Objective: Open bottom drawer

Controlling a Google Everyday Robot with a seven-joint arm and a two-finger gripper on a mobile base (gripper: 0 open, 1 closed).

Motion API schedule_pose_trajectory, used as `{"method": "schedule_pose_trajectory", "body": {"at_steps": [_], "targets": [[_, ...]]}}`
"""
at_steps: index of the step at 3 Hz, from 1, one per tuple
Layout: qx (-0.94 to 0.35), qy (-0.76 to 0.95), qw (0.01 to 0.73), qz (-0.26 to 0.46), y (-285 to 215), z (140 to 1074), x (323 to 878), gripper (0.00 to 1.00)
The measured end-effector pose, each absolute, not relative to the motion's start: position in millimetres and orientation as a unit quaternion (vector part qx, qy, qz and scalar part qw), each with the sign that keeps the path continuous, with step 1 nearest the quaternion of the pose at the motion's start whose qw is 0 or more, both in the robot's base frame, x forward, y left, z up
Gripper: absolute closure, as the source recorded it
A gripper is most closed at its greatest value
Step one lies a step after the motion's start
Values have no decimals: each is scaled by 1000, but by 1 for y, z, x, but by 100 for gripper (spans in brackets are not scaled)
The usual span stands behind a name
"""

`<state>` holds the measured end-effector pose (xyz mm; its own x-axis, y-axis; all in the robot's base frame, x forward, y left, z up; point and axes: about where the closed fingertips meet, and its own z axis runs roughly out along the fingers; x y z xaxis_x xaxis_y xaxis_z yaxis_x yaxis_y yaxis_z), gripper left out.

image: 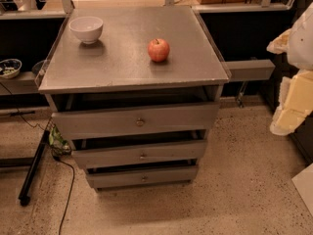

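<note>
The bottom drawer (143, 176) is the lowest of three grey drawer fronts on a small cabinet, with a small round knob (144, 178) at its centre. A dark gap shows above its front. The middle drawer (141, 154) and the taller top drawer (137, 121) sit above it. My gripper (293, 99) shows as cream and white parts at the right edge of the camera view. It is well to the right of the cabinet, above drawer height, and touches nothing.
A white bowl (86, 28) and a red apple (159, 50) stand on the cabinet top (117, 62). A black pole and cable (33, 168) lie on the speckled floor at left. A grey ledge (250, 70) juts out behind the cabinet's right side.
</note>
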<state>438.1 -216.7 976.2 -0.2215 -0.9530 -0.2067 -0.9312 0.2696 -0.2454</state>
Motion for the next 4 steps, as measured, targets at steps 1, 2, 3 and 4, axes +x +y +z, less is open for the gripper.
{"method": "schedule_pose_trajectory", "body": {"at_steps": [1, 2, 3, 4], "targets": [[-603, 781, 159, -34, -217, 976, 438, 0], [-615, 769, 177, -2, -203, 932, 460, 0], [-626, 756, 188, 35, -192, 871, 496, 0], [-642, 741, 183, 70, -172, 808, 528, 0]]}}
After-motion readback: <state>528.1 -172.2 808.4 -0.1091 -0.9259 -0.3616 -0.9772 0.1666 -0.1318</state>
